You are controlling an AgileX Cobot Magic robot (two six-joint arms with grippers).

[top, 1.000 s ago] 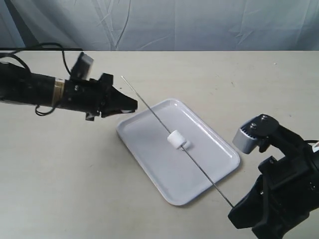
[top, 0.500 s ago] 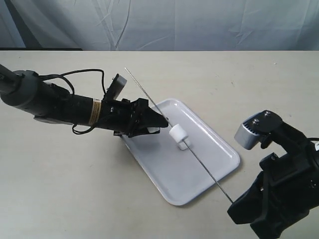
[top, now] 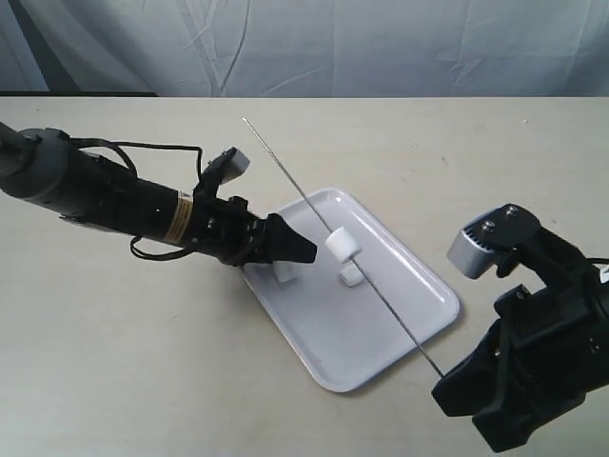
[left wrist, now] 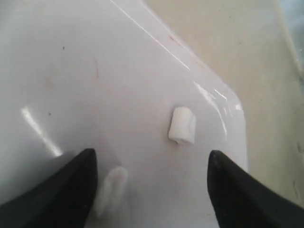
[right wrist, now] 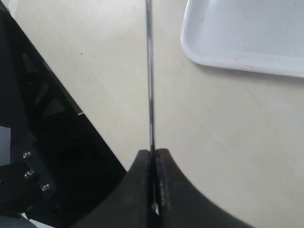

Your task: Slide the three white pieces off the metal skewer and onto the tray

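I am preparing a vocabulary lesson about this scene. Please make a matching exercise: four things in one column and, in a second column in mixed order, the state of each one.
Things
1. left gripper
2. right gripper
3. metal skewer
4. tray

States
a. shut on the end of the skewer
b. flat on the table, with two white pieces lying on it
c. open, above the tray
d. slanting over the tray, with one white piece threaded on it

Pairs: 1-c, 2-a, 3-d, 4-b
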